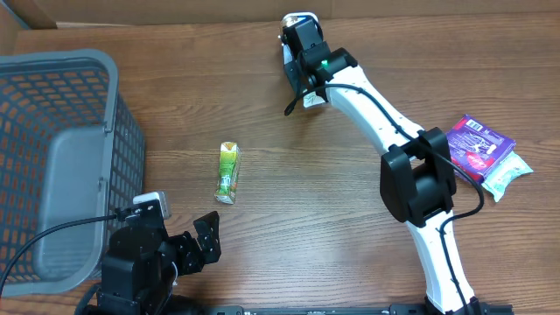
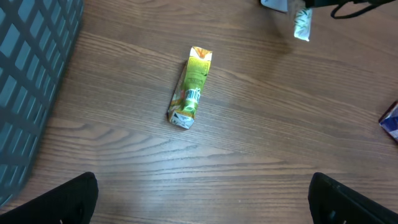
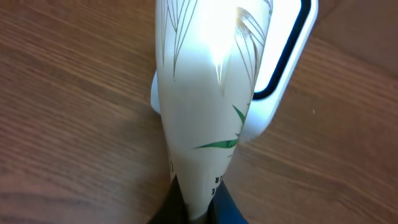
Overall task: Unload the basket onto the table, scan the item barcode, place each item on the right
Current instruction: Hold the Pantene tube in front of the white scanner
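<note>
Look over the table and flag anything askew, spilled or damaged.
Nothing spilled. The green packet lies flat mid-table, its near end looking crumpled. At the far right the purple packet sits skewed atop a pale wrapper.

Even bright light; glare on white packet (image 3: 211,37); right wrist close-up soft.

A brown wood-grain worktop (image 1: 262,254) is filling the view, lying under soft, even light, a tan strip (image 1: 175,10) bordering its far edge.

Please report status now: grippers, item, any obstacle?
Left gripper open, empty. Right gripper shut on white tube, at scanner. Nothing seen blocking.
</note>
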`<state>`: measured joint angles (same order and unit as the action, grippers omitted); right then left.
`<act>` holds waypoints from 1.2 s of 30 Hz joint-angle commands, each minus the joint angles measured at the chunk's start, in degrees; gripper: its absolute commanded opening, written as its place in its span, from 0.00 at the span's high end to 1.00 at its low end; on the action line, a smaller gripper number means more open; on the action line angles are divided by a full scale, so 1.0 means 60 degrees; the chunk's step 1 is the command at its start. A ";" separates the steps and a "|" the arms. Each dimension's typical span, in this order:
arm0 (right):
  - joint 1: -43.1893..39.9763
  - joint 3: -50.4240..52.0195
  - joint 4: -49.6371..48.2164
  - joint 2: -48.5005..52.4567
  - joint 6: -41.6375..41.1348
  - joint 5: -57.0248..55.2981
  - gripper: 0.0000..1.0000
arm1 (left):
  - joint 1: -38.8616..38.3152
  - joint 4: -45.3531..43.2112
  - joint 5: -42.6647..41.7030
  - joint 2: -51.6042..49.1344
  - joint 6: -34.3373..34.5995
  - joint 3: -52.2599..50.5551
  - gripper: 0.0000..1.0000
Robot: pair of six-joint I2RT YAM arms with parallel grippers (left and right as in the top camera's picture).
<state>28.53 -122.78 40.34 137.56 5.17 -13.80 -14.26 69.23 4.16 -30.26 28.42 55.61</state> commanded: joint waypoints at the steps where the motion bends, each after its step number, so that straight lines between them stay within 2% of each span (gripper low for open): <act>1: -0.0058 -0.0233 -0.0361 -0.0331 0.0222 -0.0521 0.97 | -0.0004 -0.0007 0.0120 0.0055 -0.0015 -0.0007 0.00; 24: -0.0069 -0.0532 -0.0215 -0.0335 0.0204 -0.0794 0.97 | -0.0004 -0.0007 0.0120 0.0055 -0.0018 -0.0007 0.00; 27: -0.0018 -0.1024 0.0616 -0.0375 0.0131 -0.0758 0.97 | -0.0004 -0.0007 0.0120 0.0055 -0.0018 -0.0007 0.00; 29: 0.0018 -0.2175 0.2339 -0.0426 0.0102 0.0171 0.97 | -0.0004 -0.0007 0.0120 0.0055 -0.0018 -0.0007 0.00; 36: -0.0321 -0.5002 0.5770 -0.0426 -0.0656 0.2448 0.97 | -0.0004 -0.0007 0.0120 0.0055 -0.0018 -0.0007 0.00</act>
<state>28.18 -144.62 71.31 137.71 3.97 -7.42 -14.26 69.25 4.16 -30.26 28.42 55.59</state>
